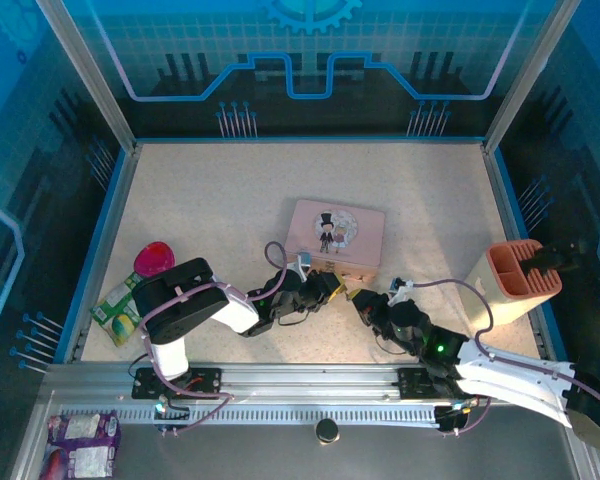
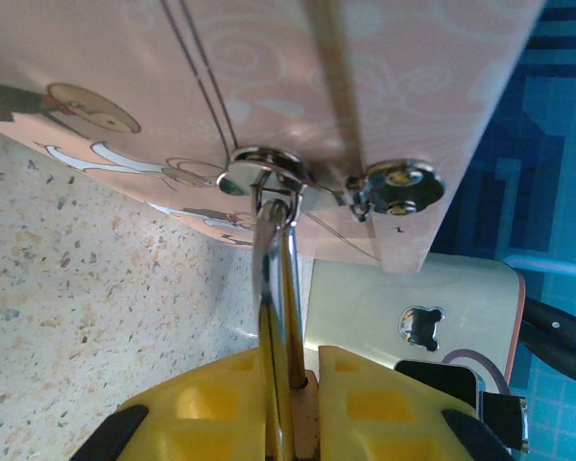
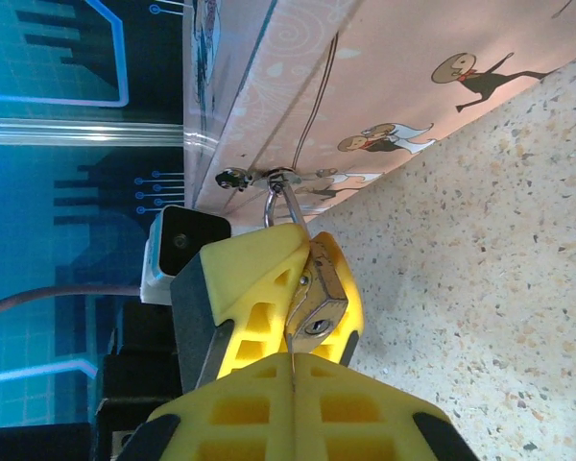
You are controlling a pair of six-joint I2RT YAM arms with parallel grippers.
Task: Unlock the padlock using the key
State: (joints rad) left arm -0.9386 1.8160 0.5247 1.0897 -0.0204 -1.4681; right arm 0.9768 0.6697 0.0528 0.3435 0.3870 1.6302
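Bench [image 1: 230, 200]: speckled beige top, walled in by blue-lit panels.
Pink tin [image 1: 336, 236]: lying flat at centre frame, a little cartoon couple on the lid.
Left arm [image 1: 195, 300]: reaches from its base at lower left toward the tin's near edge.
Left tool [image 1: 335, 287]: right up against the tin's lower edge.
Right arm [image 1: 435, 345]: comes in from lower right, stretched low.
Right tool [image 1: 359, 297]: tip to tip with the left tool, just below the tin.
Salmon holder [image 1: 520, 282]: right edge of the frame, something dark standing in it.
Magenta round thing [image 1: 155, 258]: left side, a green packet [image 1: 118, 312] just below it.
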